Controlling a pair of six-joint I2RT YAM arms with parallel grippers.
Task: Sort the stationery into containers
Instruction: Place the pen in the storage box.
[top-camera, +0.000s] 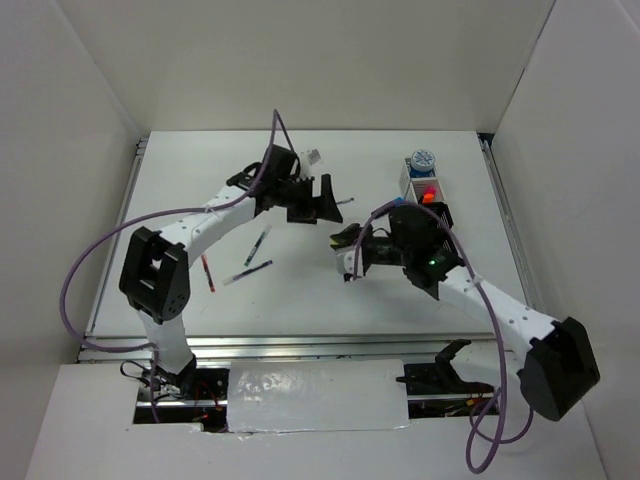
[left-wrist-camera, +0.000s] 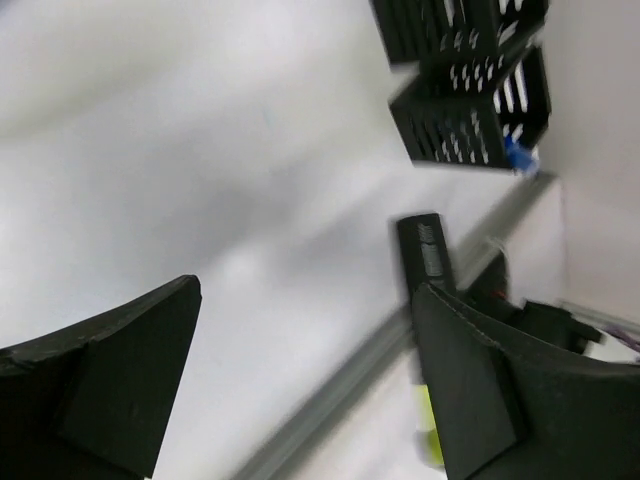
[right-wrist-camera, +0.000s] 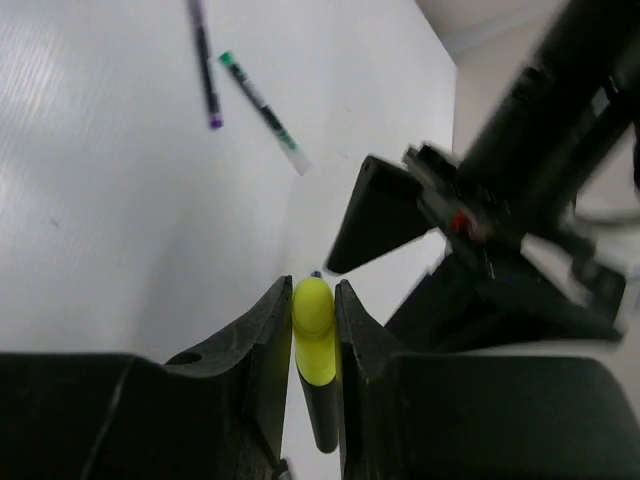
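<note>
My right gripper (right-wrist-camera: 313, 285) is shut on a black highlighter with a yellow cap (right-wrist-camera: 314, 320), held above the table's middle (top-camera: 345, 240). My left gripper (top-camera: 325, 198) is open and empty just beyond it; its fingers (left-wrist-camera: 130, 380) stand wide apart, and the yellow highlighter (left-wrist-camera: 428, 430) shows past its right finger. Thin pens (top-camera: 258, 243) (top-camera: 247, 272) (top-camera: 207, 272) lie on the left half of the table. The row of mesh bins (top-camera: 428, 195) stands at the right. A blue-white tape roll (top-camera: 421, 159) sits in the white bin at the far end.
A small white camera sits on the left gripper. Orange and red caps show in the second bin. Two pens, purple (right-wrist-camera: 205, 60) and green (right-wrist-camera: 262, 100), lie ahead in the right wrist view. Black mesh bins (left-wrist-camera: 470, 110) appear at the top right of the left wrist view.
</note>
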